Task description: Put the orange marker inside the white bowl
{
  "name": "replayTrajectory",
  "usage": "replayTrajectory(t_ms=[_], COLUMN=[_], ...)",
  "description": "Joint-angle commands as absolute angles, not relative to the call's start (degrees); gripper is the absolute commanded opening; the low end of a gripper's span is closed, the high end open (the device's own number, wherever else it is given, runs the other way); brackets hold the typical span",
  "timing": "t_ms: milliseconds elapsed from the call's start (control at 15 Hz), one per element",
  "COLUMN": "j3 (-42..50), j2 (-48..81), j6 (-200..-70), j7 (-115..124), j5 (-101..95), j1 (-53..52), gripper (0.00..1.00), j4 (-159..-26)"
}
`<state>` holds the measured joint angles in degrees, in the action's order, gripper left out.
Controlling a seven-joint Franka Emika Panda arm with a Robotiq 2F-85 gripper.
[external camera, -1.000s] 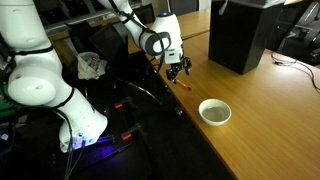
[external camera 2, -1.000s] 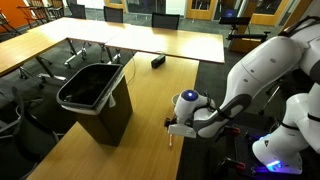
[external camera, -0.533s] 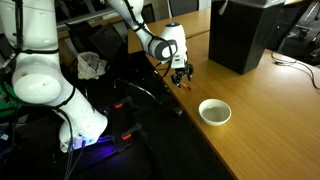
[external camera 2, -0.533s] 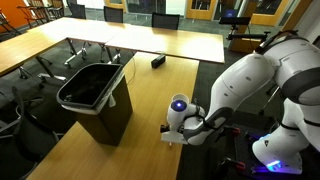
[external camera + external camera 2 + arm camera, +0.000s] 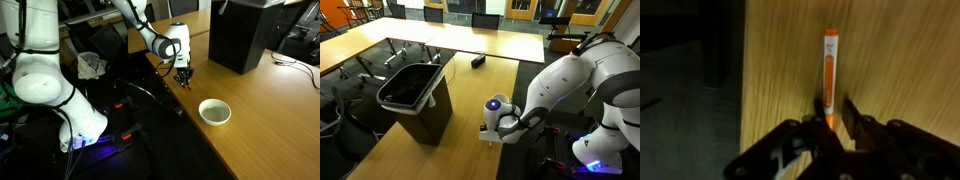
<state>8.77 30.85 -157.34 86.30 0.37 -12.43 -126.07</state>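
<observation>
Gripper: my gripper is down low, jaws narrowly apart, straddling the near end of the orange marker.
Orange marker: flat on the wooden table, running to 12 o'clock in the wrist view.
White bowl: the white bowl sits at 4 o'clock from my gripper, apart.

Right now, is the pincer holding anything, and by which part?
Cannot tell for sure: the pincer straddles the near end of the orange marker, which lies flat on the table; a firm grip isn't visible.

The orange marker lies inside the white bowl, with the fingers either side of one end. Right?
No. The wrist view shows the marker on the wooden table, not in the bowl; the fingers do stand either side of one end.
</observation>
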Motion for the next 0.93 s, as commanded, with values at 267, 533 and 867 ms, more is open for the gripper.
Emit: replayTrajectory(t_ms=[267, 533, 867], j3=[12.74, 27.47, 34.55], j2=[27.78, 26.42, 25.39], j6=[-155.76, -155.53, -154.95], j7=[86.88, 97.17, 103.22], j5=[-1.26, -17.41, -31.5], j1=[-14.98, -24.15, -24.6], gripper=[0.03, 0.03, 0.03], j4=[-127.67, -127.83, -126.42])
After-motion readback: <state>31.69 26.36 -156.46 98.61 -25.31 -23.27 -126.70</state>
